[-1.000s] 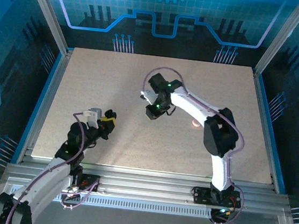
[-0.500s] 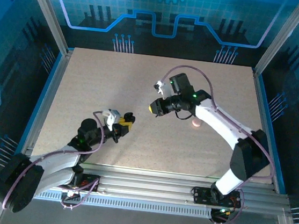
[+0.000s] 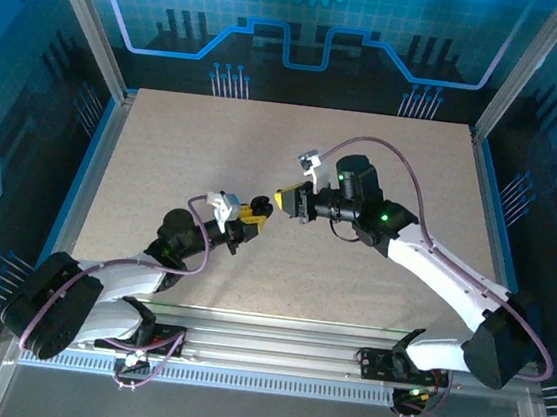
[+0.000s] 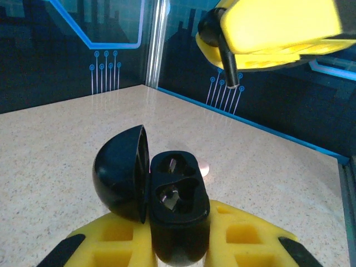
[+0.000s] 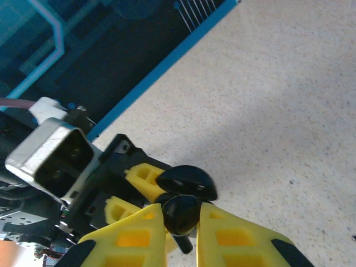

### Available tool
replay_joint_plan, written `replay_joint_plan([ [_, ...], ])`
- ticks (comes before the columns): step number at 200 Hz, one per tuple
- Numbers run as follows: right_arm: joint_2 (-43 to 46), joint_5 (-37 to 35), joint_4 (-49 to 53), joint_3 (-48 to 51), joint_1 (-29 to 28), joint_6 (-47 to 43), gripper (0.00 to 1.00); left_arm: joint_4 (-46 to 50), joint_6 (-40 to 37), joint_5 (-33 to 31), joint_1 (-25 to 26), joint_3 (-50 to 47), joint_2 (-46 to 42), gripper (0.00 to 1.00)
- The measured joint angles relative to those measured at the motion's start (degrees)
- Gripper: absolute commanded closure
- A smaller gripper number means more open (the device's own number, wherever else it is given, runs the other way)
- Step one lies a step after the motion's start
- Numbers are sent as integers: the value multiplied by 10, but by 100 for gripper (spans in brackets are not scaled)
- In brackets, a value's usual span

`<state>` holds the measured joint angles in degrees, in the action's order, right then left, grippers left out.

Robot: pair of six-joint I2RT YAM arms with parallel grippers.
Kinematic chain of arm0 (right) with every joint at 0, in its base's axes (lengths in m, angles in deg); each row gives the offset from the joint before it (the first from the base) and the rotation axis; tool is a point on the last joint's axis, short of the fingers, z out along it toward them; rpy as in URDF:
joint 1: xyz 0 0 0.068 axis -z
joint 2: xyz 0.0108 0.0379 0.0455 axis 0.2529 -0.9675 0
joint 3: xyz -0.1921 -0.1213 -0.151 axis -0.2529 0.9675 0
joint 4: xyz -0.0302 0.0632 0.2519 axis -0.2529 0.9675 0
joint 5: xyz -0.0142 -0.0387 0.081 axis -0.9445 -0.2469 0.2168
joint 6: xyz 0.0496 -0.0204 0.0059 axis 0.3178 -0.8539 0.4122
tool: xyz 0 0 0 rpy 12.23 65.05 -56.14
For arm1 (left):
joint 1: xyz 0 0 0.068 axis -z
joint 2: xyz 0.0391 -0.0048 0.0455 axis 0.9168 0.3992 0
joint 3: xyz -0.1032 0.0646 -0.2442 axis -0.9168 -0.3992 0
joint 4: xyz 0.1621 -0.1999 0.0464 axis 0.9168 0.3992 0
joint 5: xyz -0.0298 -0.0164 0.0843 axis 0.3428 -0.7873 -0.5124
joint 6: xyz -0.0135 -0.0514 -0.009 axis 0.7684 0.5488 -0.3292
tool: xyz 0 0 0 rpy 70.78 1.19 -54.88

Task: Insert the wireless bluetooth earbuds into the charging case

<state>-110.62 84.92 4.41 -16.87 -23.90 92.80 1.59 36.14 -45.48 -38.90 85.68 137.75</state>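
Observation:
The charging case (image 4: 173, 192) is black, not pink. It stands upright with its domed lid (image 4: 119, 173) swung open to the left, and my left gripper (image 4: 178, 225) is shut on its base. Two dark sockets face up; glints show inside, and I cannot tell what they hold. My right gripper (image 5: 182, 222) is shut on a black earbud (image 5: 181, 213), whose stem (image 4: 228, 61) pokes down below the yellow fingers (image 4: 278, 28). In the top view the left gripper (image 3: 254, 216) and the right gripper (image 3: 281, 201) face each other tip to tip above mid-table, the earbud hanging just above the open case (image 5: 186, 181).
A small pale-pink disc (image 4: 204, 168) lies on the speckled table (image 3: 164, 155) just behind the case. Blue-lit glass walls (image 4: 83, 50) ring the table. The left wrist camera housing (image 5: 55, 156) sits off to the left of the right fingers.
The left gripper has carried the open case right and forward toward mid-table. The right arm's elbow swung out to the right and its gripper turned to face left, meeting the case.

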Motion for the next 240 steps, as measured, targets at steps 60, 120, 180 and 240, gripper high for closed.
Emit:
replay_joint_plan([
  [60, 5, -31, -59, 16, -28, 5, 83, -34, 25, 0, 4, 14, 11, 83],
  [120, -5, -45, -79, 16, -41, 2, 83, -84, 59, 0, 7, 18, 40, 84],
  [180, -14, -50, -80, 16, -43, -4, 83, -132, 89, 0, 8, 19, 63, 84],
  [240, -15, -64, -87, 16, -43, -12, 82, -153, 106, 0, 8, 23, 73, 84],
])
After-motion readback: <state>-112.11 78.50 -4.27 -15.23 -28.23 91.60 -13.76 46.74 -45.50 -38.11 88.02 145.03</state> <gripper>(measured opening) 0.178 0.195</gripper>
